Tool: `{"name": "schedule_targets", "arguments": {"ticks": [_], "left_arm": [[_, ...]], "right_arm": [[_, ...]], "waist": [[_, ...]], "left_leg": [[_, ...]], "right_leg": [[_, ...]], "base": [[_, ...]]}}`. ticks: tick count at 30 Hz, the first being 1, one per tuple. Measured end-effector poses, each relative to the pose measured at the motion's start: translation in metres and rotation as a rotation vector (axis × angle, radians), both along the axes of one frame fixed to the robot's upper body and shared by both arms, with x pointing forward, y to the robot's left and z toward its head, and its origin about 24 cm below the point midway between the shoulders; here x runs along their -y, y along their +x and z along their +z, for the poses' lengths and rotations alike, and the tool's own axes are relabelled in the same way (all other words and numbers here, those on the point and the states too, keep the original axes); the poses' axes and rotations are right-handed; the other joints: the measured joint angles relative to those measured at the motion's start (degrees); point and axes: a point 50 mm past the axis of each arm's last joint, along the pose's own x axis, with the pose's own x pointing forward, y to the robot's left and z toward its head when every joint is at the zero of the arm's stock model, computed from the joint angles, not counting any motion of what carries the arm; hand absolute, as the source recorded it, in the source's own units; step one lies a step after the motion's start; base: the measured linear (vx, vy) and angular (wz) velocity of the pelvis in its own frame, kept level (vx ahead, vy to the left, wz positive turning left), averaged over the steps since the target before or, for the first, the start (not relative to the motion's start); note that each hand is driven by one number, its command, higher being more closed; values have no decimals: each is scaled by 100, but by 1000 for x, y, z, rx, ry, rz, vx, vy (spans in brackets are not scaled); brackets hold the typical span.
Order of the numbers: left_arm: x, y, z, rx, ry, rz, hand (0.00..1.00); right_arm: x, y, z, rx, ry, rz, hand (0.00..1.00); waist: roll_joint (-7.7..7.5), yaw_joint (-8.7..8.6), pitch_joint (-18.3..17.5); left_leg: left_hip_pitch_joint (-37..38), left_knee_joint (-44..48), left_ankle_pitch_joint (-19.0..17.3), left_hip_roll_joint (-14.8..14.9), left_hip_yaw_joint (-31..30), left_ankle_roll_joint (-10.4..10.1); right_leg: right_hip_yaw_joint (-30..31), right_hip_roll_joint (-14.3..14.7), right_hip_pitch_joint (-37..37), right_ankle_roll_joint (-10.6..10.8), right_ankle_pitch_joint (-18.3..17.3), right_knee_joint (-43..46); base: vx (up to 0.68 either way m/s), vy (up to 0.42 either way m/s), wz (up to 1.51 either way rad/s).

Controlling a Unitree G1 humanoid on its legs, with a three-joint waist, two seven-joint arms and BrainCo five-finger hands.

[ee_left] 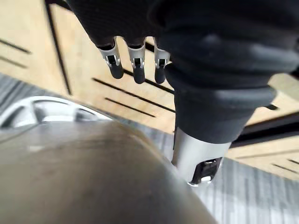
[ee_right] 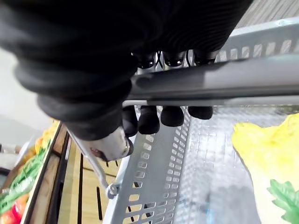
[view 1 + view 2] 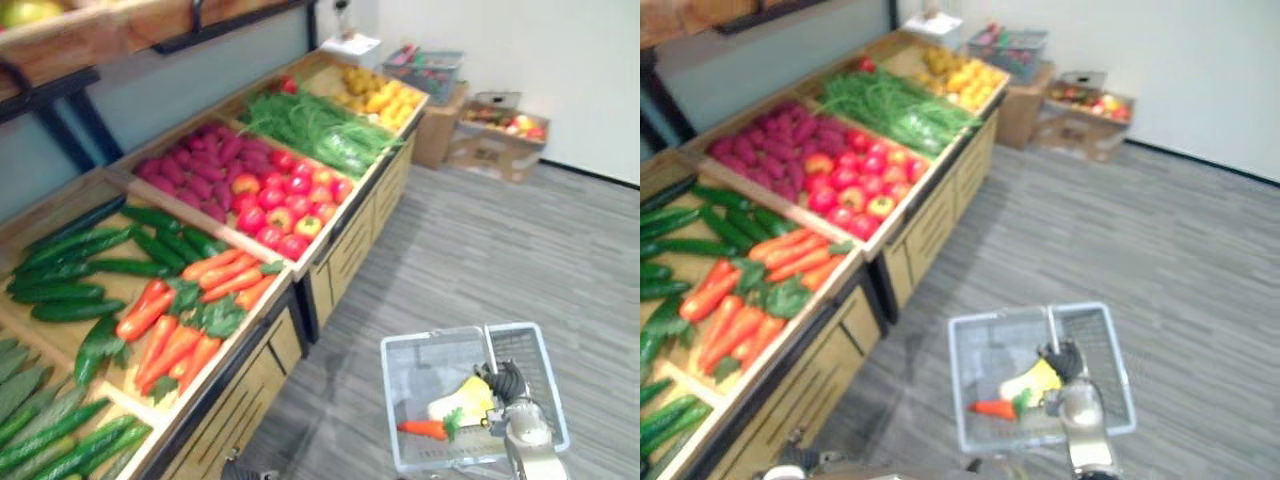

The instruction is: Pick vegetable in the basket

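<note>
1. Running from the near left to the far middle of the head views, a long wooden surface with slatted cabinet fronts is divided into open compartments.
2. Grey plank-patterned floor lies to the right of it, up to a white wall.
3. Compartment contents, near to far: cucumbers; loose carrots with green leaves, just beside the cucumbers; purple tubers; red round fruit, touching the tubers' edge; a bundle of long green stalks; yellow produce at the far end.
4. Cardboard boxes stand on the floor by the wall, past the far end of the surface.
5. A pale mesh basket hangs low at the right, apart from the surface. It is held off the floor by the right hand.
6. The right hand is over the basket's middle. Its wrist view shows the fingers wrapped fully round the grey handle, dark tips curled beneath the bar.
7. The left hand hangs in front of the wooden cabinet front. Its fingers are straight and relaxed, with nothing held.
8. Inside the basket lies a yellow vegetable with a pale end, directly below the right hand.
9. One carrot with a green top lies on the basket floor, just beside the yellow vegetable, on its nearer side.
</note>
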Motion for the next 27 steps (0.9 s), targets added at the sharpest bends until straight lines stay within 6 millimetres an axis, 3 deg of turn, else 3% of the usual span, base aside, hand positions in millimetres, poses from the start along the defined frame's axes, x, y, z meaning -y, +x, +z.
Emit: {"name": "schedule_targets", "arguments": {"ticks": [1, 3, 6, 7, 14, 18, 19, 21, 22, 24, 26, 27], "left_arm": [[17, 2, -2, 12, -32, -20, 0], [17, 3, -2, 14, -30, -25, 0], [15, 6, 0, 21, -14, -47, 0], [16, 8, 1, 29, -11, -54, 0], [19, 8, 0, 17, -7, -103, 0], [18, 8, 0, 19, -5, -106, 0], [17, 9, 1, 21, 0, -107, 0], [13, 8, 1, 15, 8, -112, 0], [15, 7, 0, 14, -19, -116, 0], [13, 6, 2, 23, -24, -121, 0], [8, 6, 3, 18, 7, -140, 0], [9, 6, 2, 11, 11, -140, 0]], "right_arm": [[6, -8, -3, -21, -17, -5, 100], [7, -21, -10, -62, -11, -16, 100], [8, -20, -9, -59, -13, -19, 100], [6, -20, -10, -60, -9, -15, 100], [21, -29, -15, -93, -33, -93, 100], [22, -23, -13, -76, -45, -106, 100], [22, -19, -11, -62, -46, -108, 100], [25, -18, -9, -54, -48, -123, 100], [25, -14, -7, -41, -51, -126, 100], [21, -9, -6, -27, -45, -120, 100], [16, -6, -5, -25, -44, -94, 100], [16, -4, -4, -18, -44, -90, 100]], "waist": [[333, -5, 64], [356, -39, 13], [325, -70, 60], [320, -10, 70], [290, 20, 106], [275, 111, 116], [224, 180, 147], [107, 173, 204], [50, 198, 242], [25, 185, 264], [-2, 176, 275], [16, 155, 278]], "left_leg": [[-155, -1085, -412, -1086, -1460, -255], [-52, -1656, -381, -1408, -1692, -271], [-100, -1948, -423, -1572, -1645, -333], [-84, -2117, -423, -1651, -1671, -333], [144, -2945, -442, -2126, -1945, -329], [102, -2984, -710, -2248, -1854, -250], [85, -2898, -921, -2338, -1774, -192], [153, -2845, -1055, -2515, -1799, -150], [215, -2900, -1077, -2573, -1756, -124], [396, -3015, -1067, -2580, -1789, -110], [697, -3210, -988, -2554, -1870, -66], [706, -3254, -914, -2510, -1913, -108]], "right_leg": [[959, -26, -263, 8, 258, -153], [1097, -36, -253, 215, 351, -325], [1056, -99, -284, 290, 700, -660], [1058, -109, -305, 311, 810, -749], [1066, -294, -425, 468, 936, -783], [1288, -452, -751, 575, 940, -527], [1395, -648, -1063, 646, 598, 71], [1376, -952, -1393, 651, 352, 978], [1225, -1135, -1730, 563, 345, 1747], [1131, -1272, -1968, 425, 464, 2451], [918, -1397, -1971, 442, 480, 2819], [758, -1411, -1937, 318, 318, 2717]], "base": [[-36, 261, -325], [61, 183, -141], [78, 108, 13], [78, 107, 3], [40, 85, 1], [-44, 116, -27], [-55, 141, -26], [-46, 153, -7], [-30, 117, -4], [13, 65, 2], [139, -5, 14], [204, -88, 14]]}}
